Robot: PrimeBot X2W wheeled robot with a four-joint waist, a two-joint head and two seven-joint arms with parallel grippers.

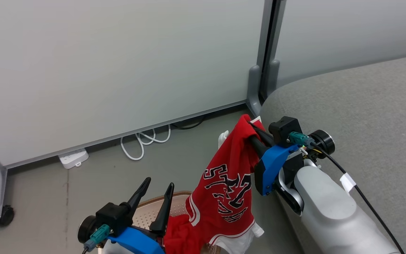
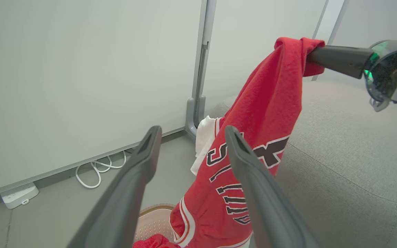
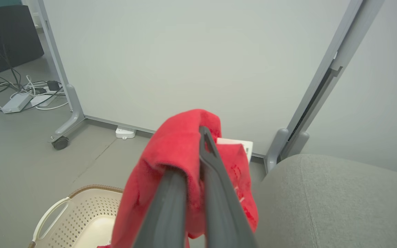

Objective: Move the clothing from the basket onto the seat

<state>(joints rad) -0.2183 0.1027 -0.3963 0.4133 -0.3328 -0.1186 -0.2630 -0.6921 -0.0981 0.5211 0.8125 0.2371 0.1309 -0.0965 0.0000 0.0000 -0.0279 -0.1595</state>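
Nearest the camera, the left gripper (image 1: 160,182) hovers over the basket (image 1: 146,211) with its two dark fingers spread wide and nothing between them. Under it the cream basket sits on the floor (image 1: 83,190), and the lower end of a red shirt (image 1: 180,237) lies inside. Just beyond, this red shirt (image 1: 224,190) with black-and-white lettering hangs in a long drape. Its top is bunched in the right gripper (image 3: 203,136), whose fingers are pinched tight on the cloth. Its lower edge reaches down to the basket, and some white cloth (image 1: 242,243) hangs with it; whether that is a separate piece cannot be told. The shirt is therefore lifted but not yet over the seat (image 1: 365,116), the broad grey sofa just right of the basket. Farthest back stand a pale partition panel (image 1: 118,70), a coiled white cable (image 1: 143,141) and a power strip (image 1: 72,158). Several things could go wrong. The grip holds only a small fold, so the hanging weight may pull the shirt free. The trailing hem may catch on the basket rim or the left fingers close beside it. The white cloth may also drop to the floor between basket and seat.
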